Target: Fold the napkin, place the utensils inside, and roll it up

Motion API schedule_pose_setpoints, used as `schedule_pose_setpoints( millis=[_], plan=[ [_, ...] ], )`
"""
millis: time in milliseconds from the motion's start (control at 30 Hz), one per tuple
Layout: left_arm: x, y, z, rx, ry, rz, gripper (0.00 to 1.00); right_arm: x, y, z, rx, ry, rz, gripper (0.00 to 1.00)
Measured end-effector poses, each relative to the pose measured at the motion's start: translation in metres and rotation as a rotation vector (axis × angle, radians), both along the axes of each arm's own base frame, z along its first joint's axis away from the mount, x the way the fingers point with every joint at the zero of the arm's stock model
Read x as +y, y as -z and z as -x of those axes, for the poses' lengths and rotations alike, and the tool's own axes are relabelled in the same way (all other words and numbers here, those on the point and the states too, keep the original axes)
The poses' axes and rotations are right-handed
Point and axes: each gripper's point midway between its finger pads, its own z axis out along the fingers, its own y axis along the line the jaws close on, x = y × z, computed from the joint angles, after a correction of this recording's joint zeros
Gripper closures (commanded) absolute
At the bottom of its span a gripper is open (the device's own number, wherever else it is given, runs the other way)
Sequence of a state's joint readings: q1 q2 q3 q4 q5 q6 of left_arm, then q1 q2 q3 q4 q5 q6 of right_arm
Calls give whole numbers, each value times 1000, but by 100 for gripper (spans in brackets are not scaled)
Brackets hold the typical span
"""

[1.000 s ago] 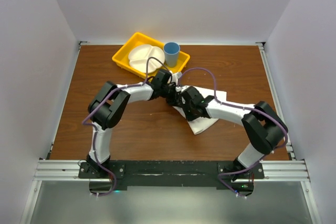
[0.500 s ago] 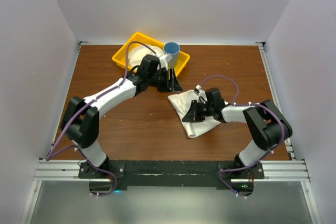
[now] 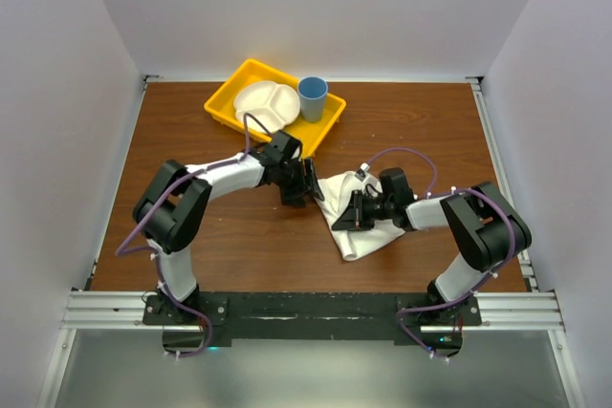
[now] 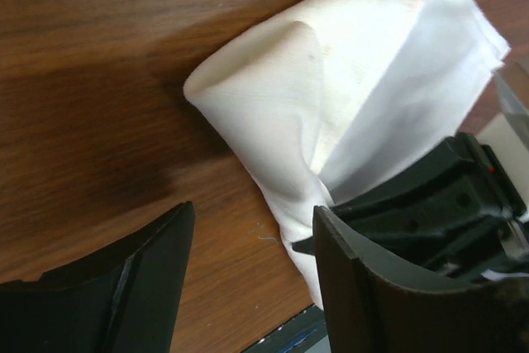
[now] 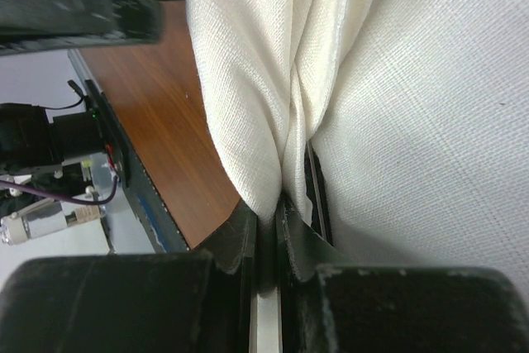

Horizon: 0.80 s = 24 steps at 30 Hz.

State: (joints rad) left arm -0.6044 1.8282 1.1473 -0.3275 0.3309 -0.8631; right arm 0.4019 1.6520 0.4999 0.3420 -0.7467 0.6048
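Observation:
The white napkin [image 3: 368, 226] lies bunched and folded on the table right of centre. It also shows in the left wrist view [image 4: 331, 97] and fills the right wrist view [image 5: 397, 80]. My right gripper [image 3: 350, 218] lies low on the napkin, its jaws pinched on a fold at the left edge [image 5: 266, 212]. My left gripper [image 3: 308, 188] is open and empty [image 4: 252, 219], just left of the napkin, with one finger against the cloth. A thin dark strip [image 5: 316, 192] shows between folds; I cannot tell if it is the knife. A grey pointed tip [image 4: 511, 98] shows at the cloth's edge.
A yellow tray [image 3: 225, 102] at the back holds a white divided plate [image 3: 263, 104] and a blue cup [image 3: 312, 97]. White walls stand on three sides. Both arms' purple cables loop above the table.
My left arm has swung back from the yellow tray to the napkin's left edge. My right gripper has stayed on the napkin, which has shifted slightly.

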Motion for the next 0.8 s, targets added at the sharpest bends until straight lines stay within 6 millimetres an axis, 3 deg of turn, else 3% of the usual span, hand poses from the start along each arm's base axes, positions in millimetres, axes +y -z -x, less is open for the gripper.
schedule_pose_setpoints(
  millis=[133, 300, 367, 500, 600, 700, 767, 800],
  plan=[
    [-10, 16, 3, 75, -58, -53, 32, -1, 0, 1, -1, -8, 9, 100],
    [-30, 19, 2, 136, -139, -91, 33, -4, 1, 1, -6, -18, 40, 100],
    [-34, 19, 1, 155, -170, -102, 38, -5, 0, 0, -13, -24, 56, 100],
    [-37, 25, 5, 204, -238, -131, 58, -10, 0, -1, -23, -26, 103, 100],
    [-34, 30, 6, 233, -278, -162, 90, -15, -1, -2, -31, -23, 146, 100],
    [-37, 33, 5, 249, -292, -172, 100, -18, 0, -3, -40, -30, 183, 100],
    [-39, 33, 4, 249, -292, -173, 100, -19, -1, -3, -46, -36, 213, 99],
    [-39, 33, 4, 249, -291, -173, 100, -20, -1, -4, -48, -38, 228, 94]
  ],
)
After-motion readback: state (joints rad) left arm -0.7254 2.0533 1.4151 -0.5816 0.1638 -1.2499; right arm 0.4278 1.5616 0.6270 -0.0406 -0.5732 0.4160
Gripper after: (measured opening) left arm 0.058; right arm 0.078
